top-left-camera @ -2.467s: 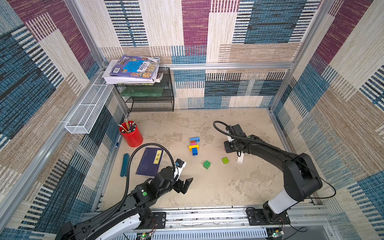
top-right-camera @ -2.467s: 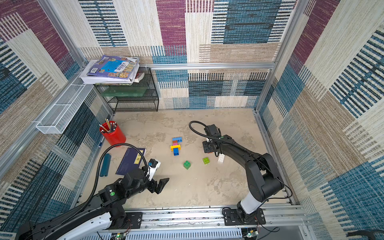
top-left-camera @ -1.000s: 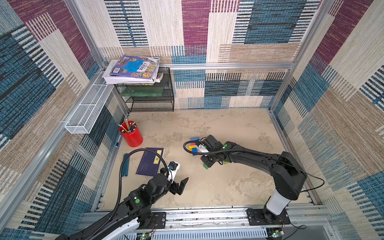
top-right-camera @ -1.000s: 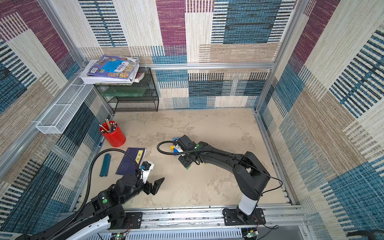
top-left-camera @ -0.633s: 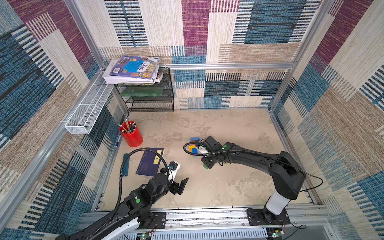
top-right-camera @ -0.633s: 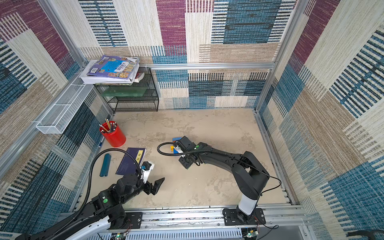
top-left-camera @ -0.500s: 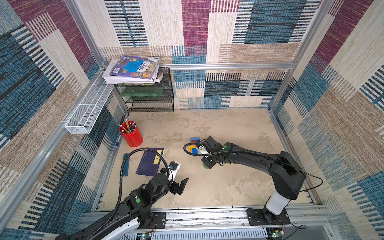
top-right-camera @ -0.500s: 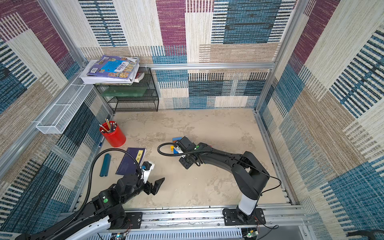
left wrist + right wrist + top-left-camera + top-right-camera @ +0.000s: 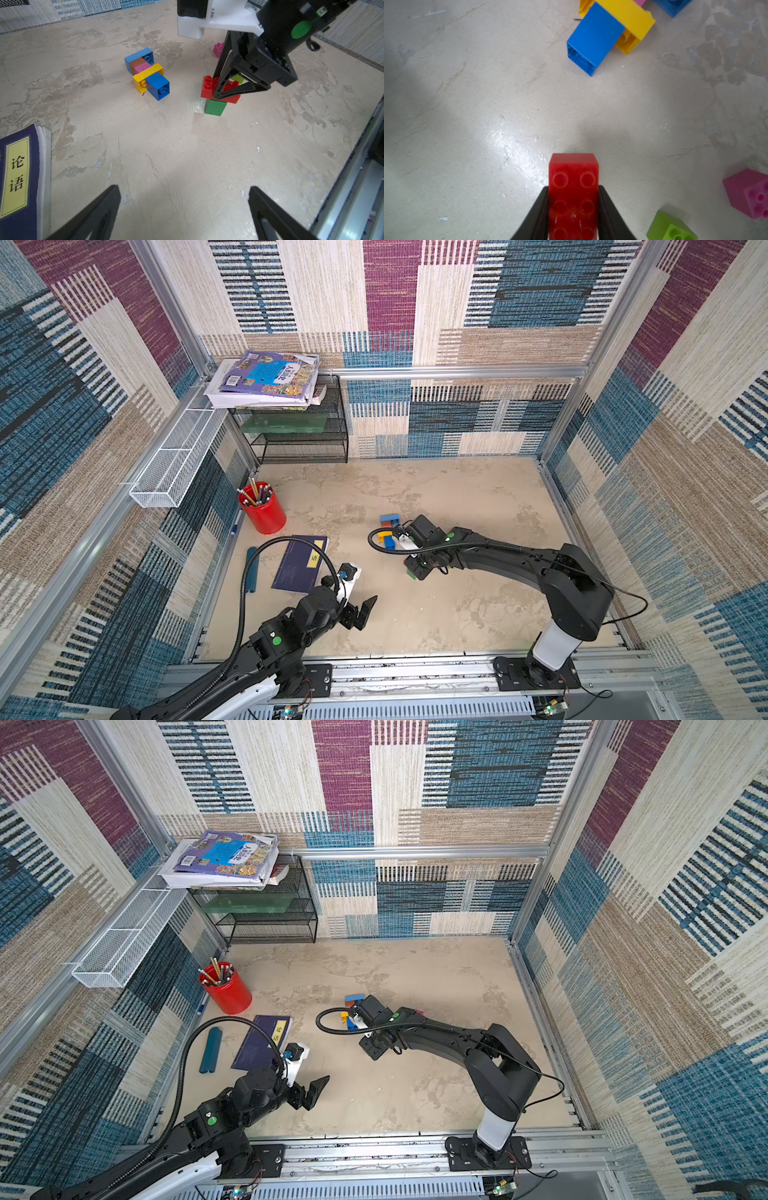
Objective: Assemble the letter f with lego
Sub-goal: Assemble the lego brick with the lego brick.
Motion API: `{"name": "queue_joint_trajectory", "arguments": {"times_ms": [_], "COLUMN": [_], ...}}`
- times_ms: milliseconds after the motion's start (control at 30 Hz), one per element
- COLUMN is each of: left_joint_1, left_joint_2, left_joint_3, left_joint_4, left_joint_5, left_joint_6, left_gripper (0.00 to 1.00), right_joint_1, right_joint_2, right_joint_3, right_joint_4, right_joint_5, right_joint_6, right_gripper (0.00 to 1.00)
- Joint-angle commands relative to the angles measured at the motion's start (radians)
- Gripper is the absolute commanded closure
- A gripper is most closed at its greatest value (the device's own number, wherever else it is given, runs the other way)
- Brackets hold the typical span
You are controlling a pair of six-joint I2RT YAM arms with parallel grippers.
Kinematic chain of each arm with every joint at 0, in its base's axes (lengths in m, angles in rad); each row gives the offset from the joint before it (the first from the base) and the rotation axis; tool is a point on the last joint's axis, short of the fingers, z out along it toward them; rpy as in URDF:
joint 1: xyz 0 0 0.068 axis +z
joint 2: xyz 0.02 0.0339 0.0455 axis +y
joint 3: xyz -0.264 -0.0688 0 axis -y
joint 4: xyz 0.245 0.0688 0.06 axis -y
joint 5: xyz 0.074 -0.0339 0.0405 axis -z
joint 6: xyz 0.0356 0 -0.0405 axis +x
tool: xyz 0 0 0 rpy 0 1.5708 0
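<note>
The right gripper [image 9: 573,188] is closed partway and squeezes the red brick [image 9: 207,85] from both sides. The red brick sits right on top of the green brick [image 9: 215,107], which stands on the table [image 9: 187,149]. The row of joined bricks [image 9: 147,72] lies near, a bit apart. A light green brick [image 9: 670,226] and a pink brick [image 9: 747,191] lie near the gripper. The left gripper [image 9: 184,188] is wide open and holds nothing, near the book [image 9: 18,176]. A little while ago the right gripper was far off to the right side, and the green brick lay alone.
</note>
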Motion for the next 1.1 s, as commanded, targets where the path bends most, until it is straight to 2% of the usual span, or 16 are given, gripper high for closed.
{"name": "queue_joint_trajectory", "arguments": {"times_ms": [0,367,1067], "left_joint_1": [0.0,0.0,0.0], "left_joint_2": [0.0,0.001,0.003], "left_joint_3": [0.001,0.002,0.004], "left_joint_4": [0.022,0.024,0.025], "left_joint_5": [-0.011,-0.011,-0.013], "left_joint_6": [-0.009,-0.011,-0.011], "left_gripper": [0.01,0.01,0.01], "right_joint_1": [0.001,0.003,-0.021], "right_joint_2": [-0.005,-0.021,-0.133], "right_joint_3": [-0.012,-0.111,-0.055], "right_joint_4": [0.011,0.062,0.032], "right_joint_5": [-0.02,-0.02,-0.038], "right_joint_6": [0.014,0.065,0.053], "right_gripper": [0.77,0.8,0.78]}}
